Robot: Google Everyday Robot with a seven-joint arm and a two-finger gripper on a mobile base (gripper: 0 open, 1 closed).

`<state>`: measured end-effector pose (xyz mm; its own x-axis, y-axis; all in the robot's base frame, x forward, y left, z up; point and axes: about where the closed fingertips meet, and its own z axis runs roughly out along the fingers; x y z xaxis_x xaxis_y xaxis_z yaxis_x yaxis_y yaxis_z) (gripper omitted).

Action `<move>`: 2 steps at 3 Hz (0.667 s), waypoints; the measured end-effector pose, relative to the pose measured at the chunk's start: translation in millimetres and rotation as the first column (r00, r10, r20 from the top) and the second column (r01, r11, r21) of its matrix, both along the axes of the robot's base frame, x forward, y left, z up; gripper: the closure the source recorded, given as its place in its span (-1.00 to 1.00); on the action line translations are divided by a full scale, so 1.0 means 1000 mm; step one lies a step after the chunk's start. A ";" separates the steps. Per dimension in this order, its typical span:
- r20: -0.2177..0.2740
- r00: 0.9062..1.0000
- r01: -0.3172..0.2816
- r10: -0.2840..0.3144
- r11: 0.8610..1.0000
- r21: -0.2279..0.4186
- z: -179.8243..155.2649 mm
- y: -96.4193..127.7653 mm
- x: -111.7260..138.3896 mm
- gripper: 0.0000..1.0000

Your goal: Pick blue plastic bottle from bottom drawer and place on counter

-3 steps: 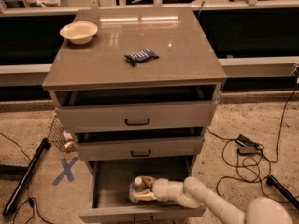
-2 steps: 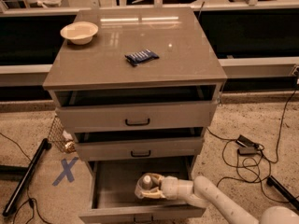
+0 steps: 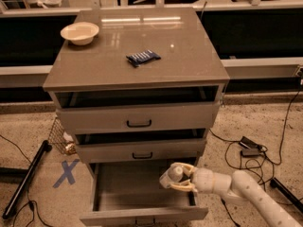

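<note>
The bottom drawer (image 3: pixel 118 197) is pulled open below two shallower drawers. My gripper (image 3: pixel 181 178) is over the drawer's right side, shut on the blue plastic bottle (image 3: pixel 169 176). The bottle lies sideways in the fingers, its white cap pointing left, lifted above the drawer floor. My white arm (image 3: pixel 246 193) reaches in from the lower right. The counter (image 3: pixel 180 56) is the glossy grey-brown top of the cabinet, well above the gripper.
A cream bowl (image 3: pixel 79 32) sits at the counter's far left corner. A small dark blue packet (image 3: pixel 143 57) lies mid-counter. The top drawer (image 3: pixel 137 115) and middle drawer (image 3: pixel 142 148) stand slightly open. Cables (image 3: pixel 251 150) lie on the floor right; a blue tape X (image 3: pixel 66 172) and a black pole (image 3: pixel 26 178) left.
My gripper has lifted the bottle off the drawer floor and carried it to the right, toward the drawer's right wall. The drawers, bowl and packet have not moved.
</note>
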<state>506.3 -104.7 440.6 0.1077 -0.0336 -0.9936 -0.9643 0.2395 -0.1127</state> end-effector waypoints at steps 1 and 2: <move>0.008 1.000 0.011 -0.011 1.000 -0.009 0.007 -0.008 0.001 1.00; 0.017 1.000 -0.016 0.017 1.000 -0.027 0.012 -0.011 0.004 1.00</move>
